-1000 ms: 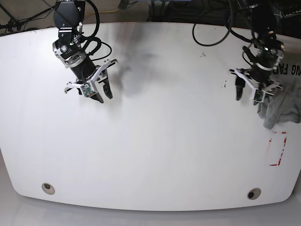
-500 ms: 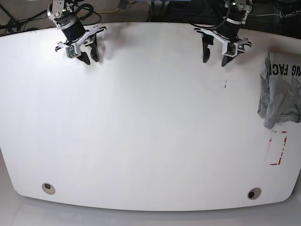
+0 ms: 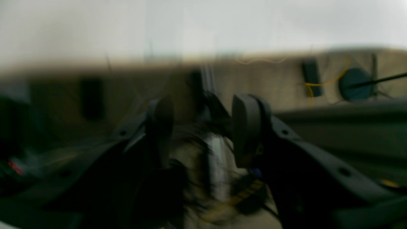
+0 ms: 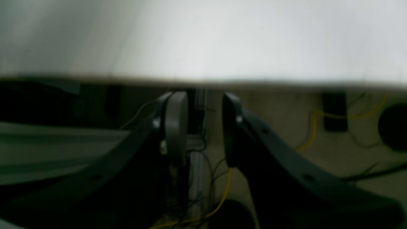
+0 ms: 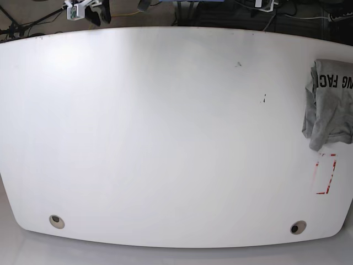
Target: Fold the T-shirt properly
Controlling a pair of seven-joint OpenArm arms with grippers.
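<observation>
The T-shirt (image 5: 331,105), grey with black letters, lies folded in a wrinkly bundle at the table's right edge, partly cut off by the frame. Neither gripper touches it. My right gripper (image 5: 99,15) is pulled back past the table's far left edge; in its wrist view the right gripper (image 4: 202,98) stands open with nothing between the fingers. Only a white bit of the left arm (image 5: 263,5) shows at the top edge. In the blurred left wrist view the left gripper (image 3: 203,105) is open and holds nothing.
The white table (image 5: 165,138) fills the base view. A red tape rectangle (image 5: 325,174) is marked just in front of the shirt. Two round holes (image 5: 55,221) (image 5: 298,227) sit near the front edge. Cables and stands lie behind the far edge.
Both arms have withdrawn from over the table to beyond its far edge. The left gripper left the shirt's side and its jaws have narrowed somewhat. The shirt has stayed put.
</observation>
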